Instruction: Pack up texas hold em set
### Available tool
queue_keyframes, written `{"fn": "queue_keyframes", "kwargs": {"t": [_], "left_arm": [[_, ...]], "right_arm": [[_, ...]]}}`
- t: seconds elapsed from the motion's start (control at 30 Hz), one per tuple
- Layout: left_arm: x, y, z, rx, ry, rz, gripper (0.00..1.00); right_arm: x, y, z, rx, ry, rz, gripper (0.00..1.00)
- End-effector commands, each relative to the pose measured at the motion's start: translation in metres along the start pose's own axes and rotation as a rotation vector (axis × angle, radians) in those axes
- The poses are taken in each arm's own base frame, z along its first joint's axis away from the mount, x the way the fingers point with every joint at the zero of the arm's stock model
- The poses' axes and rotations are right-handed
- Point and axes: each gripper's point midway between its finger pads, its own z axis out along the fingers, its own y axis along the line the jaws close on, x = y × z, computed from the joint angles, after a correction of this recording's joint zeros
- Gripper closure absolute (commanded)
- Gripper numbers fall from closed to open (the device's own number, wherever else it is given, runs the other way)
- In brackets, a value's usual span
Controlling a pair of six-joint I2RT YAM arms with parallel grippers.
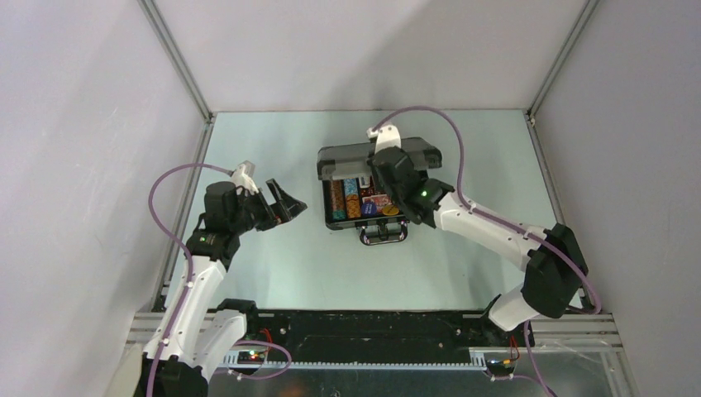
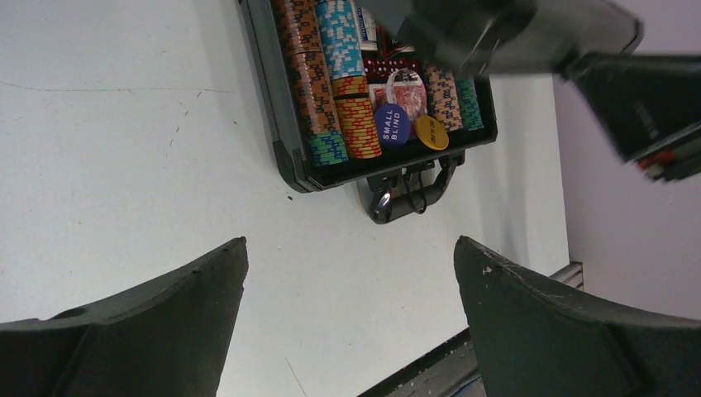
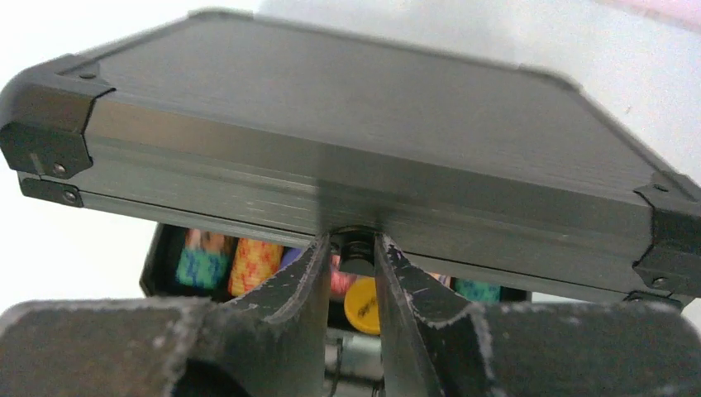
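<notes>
- Black hard-shell briefcase (image 1: 343, 155) sits mid-table, its lid (image 3: 372, 107) tilted partway down over the tray and not yet shut.
- Striped poker chips (image 2: 318, 74) fill the foam rows. A blue "small blind" disc (image 2: 392, 124) and a yellow disc (image 2: 431, 132) lie loose on top near the handle (image 2: 405, 186).
- Risk: if the lid drops or is pushed down skewed, a loose disc or a proud chip stack could likely jam the rim. A slip off the small lid latch (image 3: 355, 255) would probably let the lid fall or nudge the case.
- Right gripper (image 3: 353, 244) meets the lid's front edge, jaws narrow and pinched on that latch.
- Left gripper (image 2: 349, 248) hovers well to the case's left over the bare table (image 2: 124, 165), jaws wide and holding nothing.
</notes>
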Motion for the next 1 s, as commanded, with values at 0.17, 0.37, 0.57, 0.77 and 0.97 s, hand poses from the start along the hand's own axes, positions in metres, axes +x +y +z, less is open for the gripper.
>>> {"fn": "queue_keyframes", "kwargs": {"t": [0.17,0.37,0.57,0.77,0.97], "left_arm": [[-0.014,-0.009,-0.006,0.024,-0.047,0.027,0.01],[-0.013,-0.007,-0.006,0.016,-0.051,0.026,0.01],[-0.02,-0.012,-0.005,0.006,-0.066,0.034,0.07],[-0.022,-0.048,0.007,0.014,-0.056,0.089,0.07],[-0.016,-0.088,0.042,0.011,0.015,0.157,0.1]], "right_arm": [[0.052,0.007,-0.033,0.007,0.069,0.081,0.7],[0.088,0.019,-0.055,-0.015,0.113,0.092,0.66],[0.09,0.005,-0.088,-0.039,0.088,0.204,0.55],[0.098,-0.012,-0.113,-0.097,0.056,0.316,0.5],[0.123,-0.032,-0.125,-0.104,0.061,0.393,0.5]]}}
